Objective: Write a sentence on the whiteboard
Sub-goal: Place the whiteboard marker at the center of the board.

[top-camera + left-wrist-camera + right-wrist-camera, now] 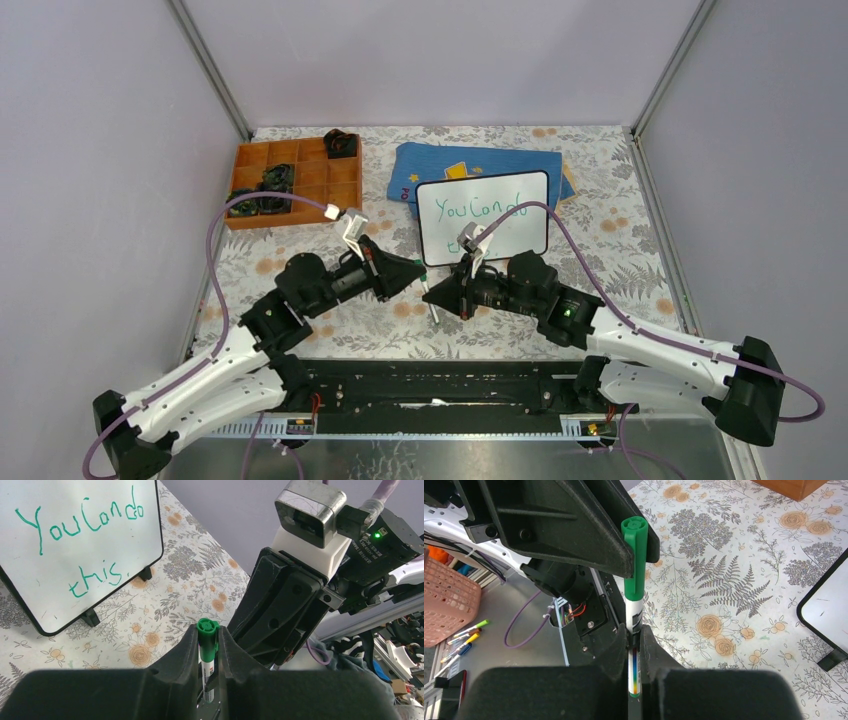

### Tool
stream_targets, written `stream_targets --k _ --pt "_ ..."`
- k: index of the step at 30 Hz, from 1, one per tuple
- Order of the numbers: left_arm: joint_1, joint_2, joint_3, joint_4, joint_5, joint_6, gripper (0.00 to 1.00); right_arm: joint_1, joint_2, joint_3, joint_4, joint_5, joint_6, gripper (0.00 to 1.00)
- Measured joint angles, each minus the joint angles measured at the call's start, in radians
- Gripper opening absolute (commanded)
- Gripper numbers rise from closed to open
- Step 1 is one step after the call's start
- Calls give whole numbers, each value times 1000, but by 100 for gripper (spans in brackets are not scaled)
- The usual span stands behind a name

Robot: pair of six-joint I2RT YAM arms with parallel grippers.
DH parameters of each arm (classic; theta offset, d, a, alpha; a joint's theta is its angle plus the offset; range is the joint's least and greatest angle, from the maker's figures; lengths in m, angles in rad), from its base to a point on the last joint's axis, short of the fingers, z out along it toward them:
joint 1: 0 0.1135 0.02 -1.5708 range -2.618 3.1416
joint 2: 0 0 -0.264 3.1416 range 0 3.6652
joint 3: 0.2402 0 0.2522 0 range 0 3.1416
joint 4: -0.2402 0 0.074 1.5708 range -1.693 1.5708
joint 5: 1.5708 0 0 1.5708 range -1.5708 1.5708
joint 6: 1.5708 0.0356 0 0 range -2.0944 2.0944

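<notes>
Left fingers (187,650) are clamped on the green cap (207,629) and right fingers (616,652) are closed on the marker (634,607), nose to nose mid-desk (620,250). Any crooked push or pull and the pen could twist out. The whiteboard (525,238), with its sentence (480,212) looking done, stands just behind them and is easy to knock. The open room is nearer the bases.

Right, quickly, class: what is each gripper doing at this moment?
Left gripper: closed on the capped end of the green marker.
Right gripper: closed on the same marker's white barrel.
</notes>
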Motion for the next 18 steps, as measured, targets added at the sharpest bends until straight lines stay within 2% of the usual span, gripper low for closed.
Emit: stream_targets --k 1,2,5,6,9,14,18 --pt "0 0 0 0 0 0 26 0 0 0 -1 0 0 0" --pt "0 -2 0 -1 -4 0 48 0 0 0 -3 -1 -2 0" --pt "0 -23 0 -28 -40 -5 88 0 0 7 -20 0 -20 0" --pt "0 -37 0 -42 -61 0 97 -1 0 11 -30 3 -26 0" --pt "0 -113 38 -127 -203 24 99 -1 -1 36 -81 20 -60 0" --pt "0 -142 146 -206 -381 85 99 -1 6 56 -146 61 -72 0" --pt "0 -166 175 -249 -518 139 99 -2 102 135 -226 129 -61 0"
